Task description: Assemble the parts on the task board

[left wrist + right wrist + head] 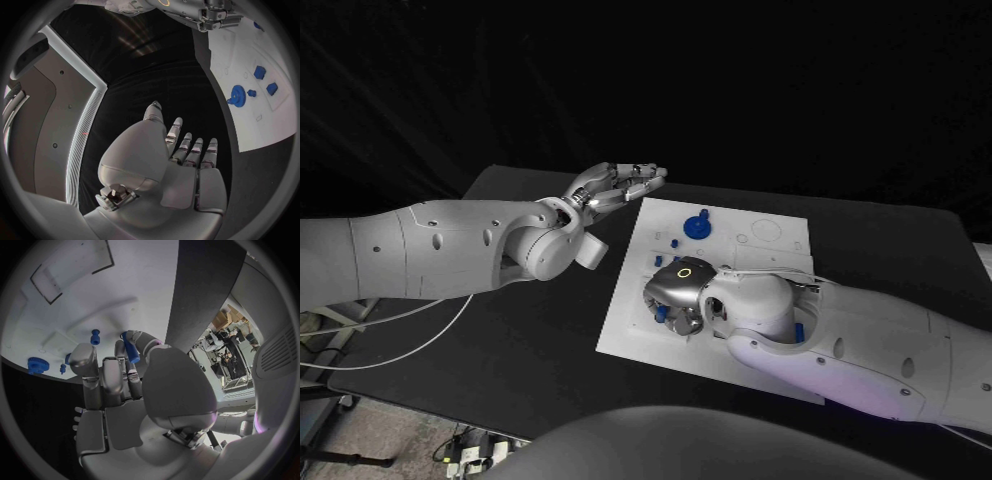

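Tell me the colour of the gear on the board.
Blue; the gear shows best in the left wrist view.

Dark all round the black table (531, 330), with a black backdrop beyond its far edge, pale cables (372, 340) trailing past its left side, and grey floor (358, 440) below its near left corner.

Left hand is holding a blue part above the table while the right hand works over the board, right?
Not quite: the left hand holds nothing; the left wrist view shows its fingers apart and bare. It hovers beside the task board, while the right hand works over the board.
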Controlling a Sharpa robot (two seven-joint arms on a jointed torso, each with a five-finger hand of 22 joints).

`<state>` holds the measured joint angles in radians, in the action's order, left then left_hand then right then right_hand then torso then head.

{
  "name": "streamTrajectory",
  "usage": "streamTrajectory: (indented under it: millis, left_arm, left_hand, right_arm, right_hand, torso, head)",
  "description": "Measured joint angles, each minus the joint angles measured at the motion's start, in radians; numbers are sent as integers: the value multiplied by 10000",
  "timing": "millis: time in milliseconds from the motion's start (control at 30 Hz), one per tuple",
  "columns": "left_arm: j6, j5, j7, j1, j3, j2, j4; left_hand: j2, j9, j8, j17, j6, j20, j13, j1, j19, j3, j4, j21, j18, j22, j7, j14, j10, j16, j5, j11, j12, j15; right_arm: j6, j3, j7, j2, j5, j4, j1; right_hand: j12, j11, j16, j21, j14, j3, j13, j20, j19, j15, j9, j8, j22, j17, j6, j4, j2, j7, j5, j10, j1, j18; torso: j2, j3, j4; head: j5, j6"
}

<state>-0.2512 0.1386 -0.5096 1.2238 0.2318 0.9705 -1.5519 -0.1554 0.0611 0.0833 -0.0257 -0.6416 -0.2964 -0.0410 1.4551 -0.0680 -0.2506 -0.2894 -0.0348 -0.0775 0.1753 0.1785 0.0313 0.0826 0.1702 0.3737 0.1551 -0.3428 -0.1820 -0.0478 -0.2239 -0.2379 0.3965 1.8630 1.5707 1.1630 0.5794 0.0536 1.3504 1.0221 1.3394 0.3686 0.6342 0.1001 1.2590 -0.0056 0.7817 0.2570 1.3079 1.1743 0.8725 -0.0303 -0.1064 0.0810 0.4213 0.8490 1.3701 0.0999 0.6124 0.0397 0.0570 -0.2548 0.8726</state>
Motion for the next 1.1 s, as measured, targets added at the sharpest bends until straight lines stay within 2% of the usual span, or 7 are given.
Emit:
streamTrajectory:
  millis: [567, 1100]
  left_arm:
    - [13, 15, 36, 0, 0, -6, 0]
    - [26, 22, 77, 0, 0, -24, 5]
  left_hand:
    - [-38, -2, 0, 2, 1, 0, 2, 38, 0, 0, 0, 0, 1, -1, -1, 0, 0, 0, 0, 0, 0, 0]
    - [1, -3, 38, -6, 1, 0, 3, 77, 0, 0, 0, 0, 0, -3, -1, 37, 36, 40, 43, 36, 0, -37]
  right_arm:
    - [432, -1, 33, -18, 21, 1, -42]
    - [427, 0, 10, 37, 29, -6, -105]
  right_hand:
    - [1, -35, 0, 1, 39, 0, 9, 0, 0, -39, 31, 0, -2, 77, 68, 0, 11, 6, 0, 108, 12, 0]
    - [0, -35, 0, 1, 39, 17, 7, 0, 0, -38, 53, 0, -3, 28, 68, -17, 10, 6, 1, 107, 12, -1]
  torso:
    - [1, 0, 0]
    - [1, 0, 2]
  head:
    - [-10, 0]
    - [6, 0]
